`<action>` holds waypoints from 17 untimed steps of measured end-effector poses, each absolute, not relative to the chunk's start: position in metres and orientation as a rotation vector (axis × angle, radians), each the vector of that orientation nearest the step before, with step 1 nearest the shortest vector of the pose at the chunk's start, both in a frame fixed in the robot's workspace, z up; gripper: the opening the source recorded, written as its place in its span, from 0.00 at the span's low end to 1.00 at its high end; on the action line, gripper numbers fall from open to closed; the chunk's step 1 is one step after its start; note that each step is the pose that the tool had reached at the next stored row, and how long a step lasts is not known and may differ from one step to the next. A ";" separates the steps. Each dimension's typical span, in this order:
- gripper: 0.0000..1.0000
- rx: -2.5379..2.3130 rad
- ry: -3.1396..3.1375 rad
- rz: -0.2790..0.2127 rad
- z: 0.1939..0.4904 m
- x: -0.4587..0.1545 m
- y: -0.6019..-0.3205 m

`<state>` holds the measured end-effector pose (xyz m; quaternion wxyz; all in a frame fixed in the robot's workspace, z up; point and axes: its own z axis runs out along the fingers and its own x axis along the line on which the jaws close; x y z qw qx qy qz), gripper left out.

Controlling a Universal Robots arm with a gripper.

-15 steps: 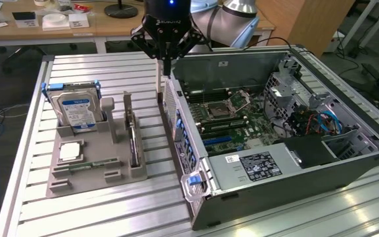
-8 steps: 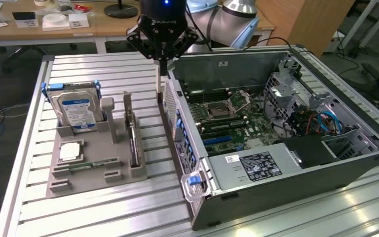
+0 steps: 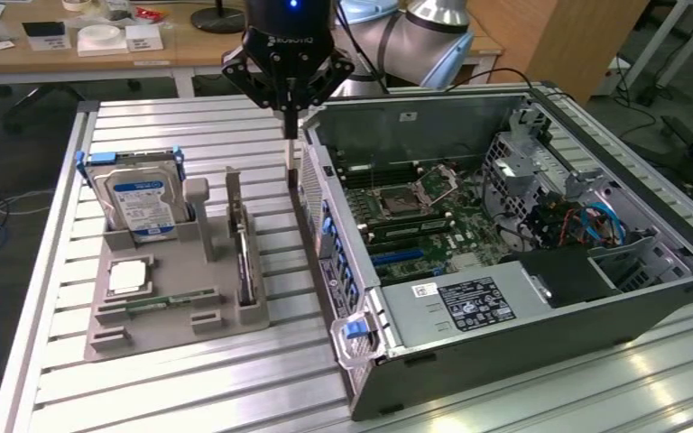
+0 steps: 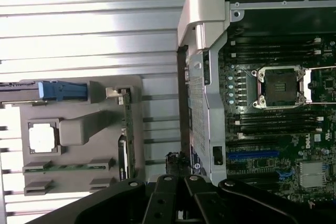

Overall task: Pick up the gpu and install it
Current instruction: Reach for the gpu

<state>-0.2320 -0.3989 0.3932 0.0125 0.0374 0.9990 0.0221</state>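
The gpu stands on its edge in a slot of the grey holder tray, its silvery bracket rising at the far end. In the wrist view the gpu is a thin dark strip along the tray's side nearest the computer. My gripper hangs above the gap between the tray and the open computer case, higher than the card and beside its length. Its fingers are shut together with nothing in them. The gripper also points down beside the case wall in the wrist view.
On the tray stand a hard drive with blue rails, a processor chip and a green memory stick. Inside the case lie the motherboard's processor socket, a blue card slot and a power supply. The slatted metal table carries everything.
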 end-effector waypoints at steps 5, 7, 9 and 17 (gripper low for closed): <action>0.11 0.117 3.114 0.069 0.393 -0.237 -0.399; 0.11 0.117 3.114 0.069 0.393 -0.240 -0.399; 0.11 0.117 3.114 0.069 0.393 -0.242 -0.399; 0.11 0.117 3.114 0.069 0.393 -0.251 -0.399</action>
